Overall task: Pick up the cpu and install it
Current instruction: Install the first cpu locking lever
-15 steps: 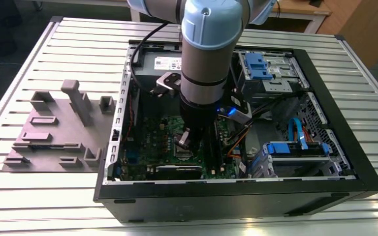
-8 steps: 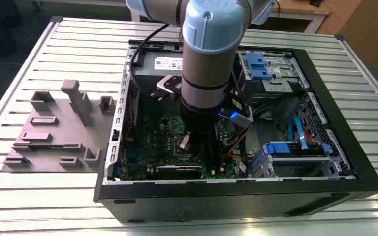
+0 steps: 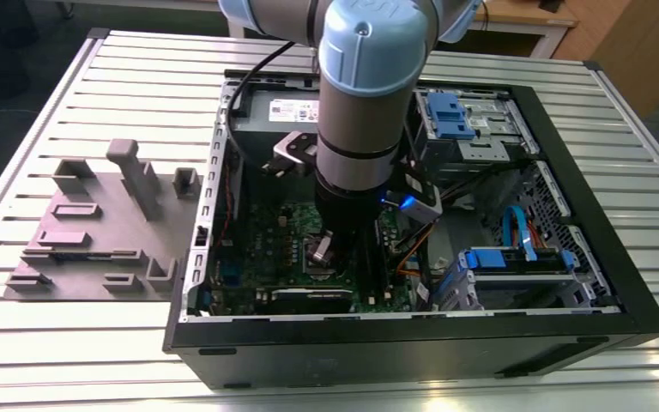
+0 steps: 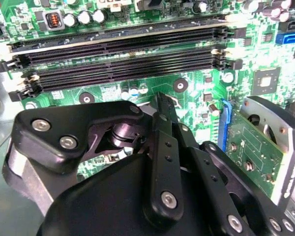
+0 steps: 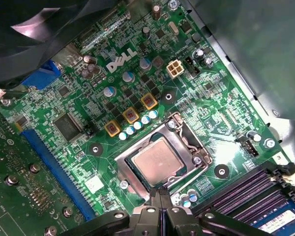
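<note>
Noted the cpu (image 5: 157,161) lying flat inside the socket frame (image 5: 184,135), square to it, just ahead of the fingertips. Read the gripper (image 5: 160,199) as drawn narrow, with tips all but meeting, gripping nothing. Judged the placing as done; could not tell whether the frame's latch is fastened. Marked close edges: frame rim right in front of the jaws, a row of capacitors (image 5: 132,129) beyond the cpu, memory slots (image 5: 255,191) off one side of the jaws, blue slot (image 5: 54,167) and expansion card (image 5: 24,196) off the other. Found open room only straight back from the board, out through the case (image 3: 421,348) mouth.
</note>
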Robot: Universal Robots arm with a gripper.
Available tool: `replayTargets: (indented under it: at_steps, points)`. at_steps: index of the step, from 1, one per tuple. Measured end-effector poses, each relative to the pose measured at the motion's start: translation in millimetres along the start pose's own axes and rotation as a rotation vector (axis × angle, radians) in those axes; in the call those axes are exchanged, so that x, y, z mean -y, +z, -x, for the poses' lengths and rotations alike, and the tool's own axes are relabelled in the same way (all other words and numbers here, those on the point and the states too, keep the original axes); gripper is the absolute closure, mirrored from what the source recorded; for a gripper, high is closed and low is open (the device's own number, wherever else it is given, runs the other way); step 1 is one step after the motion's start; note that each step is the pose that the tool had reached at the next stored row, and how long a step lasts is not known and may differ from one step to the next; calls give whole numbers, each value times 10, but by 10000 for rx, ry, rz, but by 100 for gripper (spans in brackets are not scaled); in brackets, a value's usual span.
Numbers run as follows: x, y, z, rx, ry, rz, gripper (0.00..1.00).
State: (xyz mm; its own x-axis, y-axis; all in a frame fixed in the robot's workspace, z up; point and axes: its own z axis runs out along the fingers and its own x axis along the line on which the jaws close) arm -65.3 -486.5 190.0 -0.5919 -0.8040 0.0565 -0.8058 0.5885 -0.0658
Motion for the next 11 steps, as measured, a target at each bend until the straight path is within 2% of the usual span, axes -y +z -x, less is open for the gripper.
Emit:
replayTargets:
  at_steps: [2,4,6,11]
  points:
    - [2,-1,-1,102,3,121,90]
    - [5,-4,-3,161,2,218,90]
    - [4,-7,-1,169,21,274,90]
    - [6,-29,-3,137,100,317,90]
